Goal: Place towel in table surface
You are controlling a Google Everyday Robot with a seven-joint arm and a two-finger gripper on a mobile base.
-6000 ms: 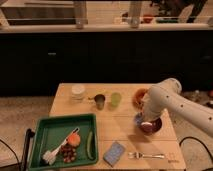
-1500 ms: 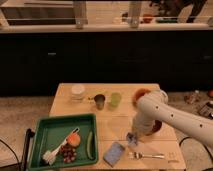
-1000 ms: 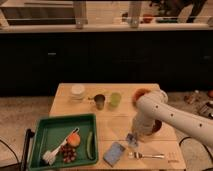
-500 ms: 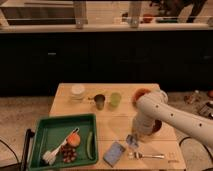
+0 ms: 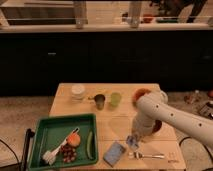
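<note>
Towel (image 5: 115,153) lies flat on the bench (image 5: 120,125), near the front edge, just right of the green tray (image 5: 60,131); a small blue-grey folded square. Tool (image 5: 132,141) hovers near the towel's upper right corner, clear of it; it is not pinched on the cloth, but whether it is parted or closed, cannot tell. Fork (image 5: 147,156) lies just right of the towel. Red bowl (image 5: 156,126) is partly hidden behind the arm. Metal cup (image 5: 100,101), green cup (image 5: 116,98) and white container (image 5: 78,92) stand along the back.

Handling, as judged: cloth is light, soft, limp; it will drape and sag from any single pinch, no breakage risk. Best hold looks to be a corner or folded edge, pinched from above. Fork close by could get dragged.
</note>
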